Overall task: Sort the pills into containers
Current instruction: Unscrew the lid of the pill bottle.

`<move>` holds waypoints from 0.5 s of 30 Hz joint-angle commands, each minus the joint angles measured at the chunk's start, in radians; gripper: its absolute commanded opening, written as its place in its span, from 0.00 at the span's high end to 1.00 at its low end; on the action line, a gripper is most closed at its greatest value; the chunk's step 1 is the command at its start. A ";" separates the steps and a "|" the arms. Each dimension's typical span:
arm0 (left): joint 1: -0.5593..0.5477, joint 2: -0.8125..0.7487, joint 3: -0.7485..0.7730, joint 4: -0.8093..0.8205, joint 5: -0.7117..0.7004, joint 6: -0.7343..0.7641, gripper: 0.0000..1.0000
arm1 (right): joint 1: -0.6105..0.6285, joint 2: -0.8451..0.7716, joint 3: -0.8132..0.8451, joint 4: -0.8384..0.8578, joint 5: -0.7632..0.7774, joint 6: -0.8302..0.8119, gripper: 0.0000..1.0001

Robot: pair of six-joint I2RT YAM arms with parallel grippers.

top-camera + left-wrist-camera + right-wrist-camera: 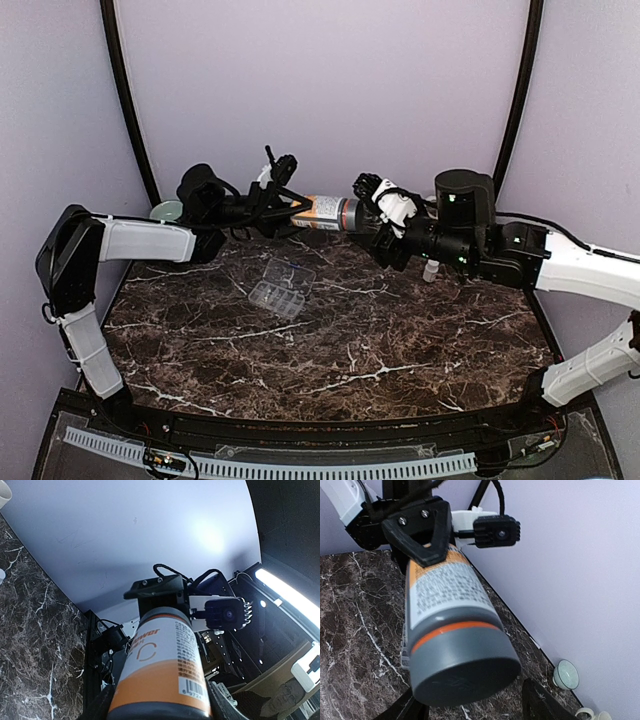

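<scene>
A pill bottle [322, 212] with a white and orange label and a grey cap hangs level above the back of the table. My left gripper [296, 207] is shut on its base end, a finger pressed on each side of the bottle [165, 665]. My right gripper [364, 205] stands open around the grey cap [462, 665], and a gap shows between the cap and its right finger [540, 702]. The containers, a clear organizer box [281, 287] with its lid open, lie on the marble below the bottle. No loose pills are in view.
A small pale green bowl [167, 211] sits at the back left by the wall. A small white object [431, 270] stands under the right arm. Curved purple walls close the back and both sides.
</scene>
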 commanded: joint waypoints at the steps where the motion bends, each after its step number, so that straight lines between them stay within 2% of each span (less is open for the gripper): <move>1: -0.012 -0.056 0.032 0.049 0.052 0.012 1.00 | -0.028 -0.017 0.017 0.007 0.132 0.036 0.33; 6: -0.012 -0.062 0.030 0.028 0.049 0.029 1.00 | -0.029 -0.034 0.033 0.000 0.102 0.068 0.28; 15: -0.011 -0.081 0.023 -0.020 0.028 0.083 1.00 | -0.029 -0.080 0.037 -0.049 0.041 0.162 0.26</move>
